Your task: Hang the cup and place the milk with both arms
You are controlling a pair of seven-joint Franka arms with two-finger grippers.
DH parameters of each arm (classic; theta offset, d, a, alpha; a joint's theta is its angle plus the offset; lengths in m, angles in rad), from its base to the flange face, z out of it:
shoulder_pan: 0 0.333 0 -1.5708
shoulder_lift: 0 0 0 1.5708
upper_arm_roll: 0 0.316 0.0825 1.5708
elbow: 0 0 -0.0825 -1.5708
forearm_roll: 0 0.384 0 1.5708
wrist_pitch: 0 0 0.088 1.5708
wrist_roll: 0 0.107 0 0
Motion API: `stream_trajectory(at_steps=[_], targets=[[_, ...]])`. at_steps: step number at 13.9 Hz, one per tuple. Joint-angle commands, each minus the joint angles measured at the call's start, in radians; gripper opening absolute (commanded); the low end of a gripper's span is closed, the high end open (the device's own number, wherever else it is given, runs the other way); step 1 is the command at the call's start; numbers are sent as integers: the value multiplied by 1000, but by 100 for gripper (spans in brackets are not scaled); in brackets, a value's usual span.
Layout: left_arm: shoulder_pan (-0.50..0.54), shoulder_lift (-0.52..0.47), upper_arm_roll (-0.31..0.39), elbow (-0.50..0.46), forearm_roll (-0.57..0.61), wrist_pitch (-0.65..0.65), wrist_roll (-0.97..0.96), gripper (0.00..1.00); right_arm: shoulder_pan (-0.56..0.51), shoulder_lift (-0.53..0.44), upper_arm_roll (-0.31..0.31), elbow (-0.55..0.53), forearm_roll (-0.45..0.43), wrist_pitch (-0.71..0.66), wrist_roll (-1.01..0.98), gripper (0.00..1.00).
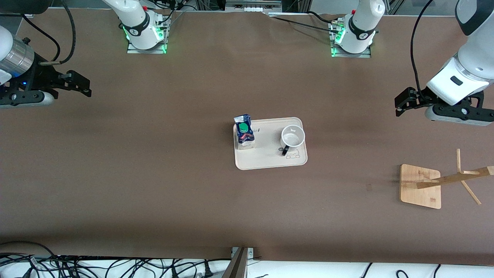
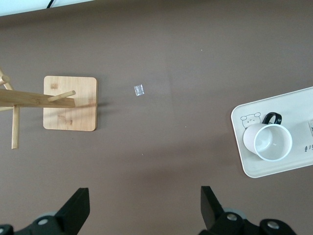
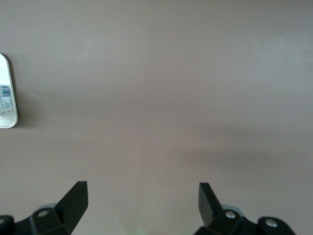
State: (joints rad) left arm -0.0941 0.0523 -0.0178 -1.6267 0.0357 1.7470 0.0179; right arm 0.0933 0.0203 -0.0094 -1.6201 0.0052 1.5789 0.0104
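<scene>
Front view: the milk (image 1: 244,131) and the cup (image 1: 292,138) stand on a cream tray (image 1: 266,158) mid-worktop (image 1: 154,173), milk toward the right arm's end, cup toward the left arm's. The left tool (image 1: 402,101) hangs over bare worktop above the wooden rack (image 1: 422,186); the right tool (image 1: 79,83) waits at its own end.

Left wrist view: left tool (image 2: 144,205) spread wide, empty; cup (image 2: 268,141) upright on the tray (image 2: 244,161), rack (image 2: 68,103) well apart.

Right wrist view: right tool (image 3: 143,200) wide, empty, over bare worktop; a tray edge (image 3: 7,93) shows.
</scene>
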Motion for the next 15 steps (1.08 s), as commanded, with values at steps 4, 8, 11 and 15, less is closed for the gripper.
stream_trajectory(at_steps=[4,8,11,15], targets=[[-3,17,-4,34,18,-24,-7,100,2,-3,11,8,-8,-3,17,100],[-3,17,-4,36,18,-26,-7,100,-1,3,8,8,6,10,14,100],[-3,17,-4,36,18,-26,-7,100,0,7,8,8,2,21,5,100],[-4,17,-4,36,18,-24,-10,100,0,10,9,8,1,36,0,100]])
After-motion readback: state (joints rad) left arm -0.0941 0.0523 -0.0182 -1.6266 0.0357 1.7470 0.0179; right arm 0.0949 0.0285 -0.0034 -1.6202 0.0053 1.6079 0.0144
